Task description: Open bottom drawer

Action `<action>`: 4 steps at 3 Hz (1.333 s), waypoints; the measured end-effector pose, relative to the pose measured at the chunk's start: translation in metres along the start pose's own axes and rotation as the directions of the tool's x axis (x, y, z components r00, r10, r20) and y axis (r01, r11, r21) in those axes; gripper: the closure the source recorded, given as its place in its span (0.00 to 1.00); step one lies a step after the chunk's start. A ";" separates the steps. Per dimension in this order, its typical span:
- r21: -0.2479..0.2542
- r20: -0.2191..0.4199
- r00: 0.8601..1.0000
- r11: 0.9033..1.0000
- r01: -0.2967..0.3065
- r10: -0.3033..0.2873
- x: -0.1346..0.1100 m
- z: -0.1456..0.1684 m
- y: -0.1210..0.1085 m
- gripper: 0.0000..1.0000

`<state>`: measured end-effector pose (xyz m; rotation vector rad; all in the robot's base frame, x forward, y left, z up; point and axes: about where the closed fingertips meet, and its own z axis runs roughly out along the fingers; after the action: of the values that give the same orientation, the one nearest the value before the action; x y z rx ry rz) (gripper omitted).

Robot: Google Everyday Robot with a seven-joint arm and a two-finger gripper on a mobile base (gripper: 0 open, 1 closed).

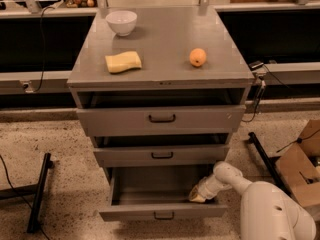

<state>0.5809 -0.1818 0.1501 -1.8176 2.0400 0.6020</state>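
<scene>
The grey metal cabinet (160,74) has three drawers. The bottom drawer (162,211), with the smallest dark bar handle (164,215), is pulled out and shows an empty grey inside. My gripper (197,196), at the end of the white arm (227,176), reaches into the right front part of that open drawer, close to its right wall. The middle drawer (161,155) and the top drawer (161,119) stand slightly pulled out.
On the cabinet top lie a white bowl (121,22), a yellow sponge (123,62) and an orange (197,57). A cardboard box (300,169) and a black bar (265,159) are on the floor to the right. A black stand leg (39,191) lies to the left.
</scene>
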 end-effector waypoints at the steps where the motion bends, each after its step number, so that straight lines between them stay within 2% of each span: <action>1: -0.100 -0.047 0.998 0.995 0.031 -0.036 0.003 0.002 0.021 1.00; 2: -0.181 -0.025 0.998 0.982 0.059 -0.064 -0.001 -0.002 0.043 1.00; 3: -0.248 0.052 0.997 0.966 0.075 -0.064 -0.001 -0.017 0.074 1.00; 4: -0.230 0.161 0.985 0.968 0.101 -0.065 -0.010 -0.048 0.087 1.00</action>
<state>0.4967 -0.1908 0.2031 -1.9103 1.8475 0.9651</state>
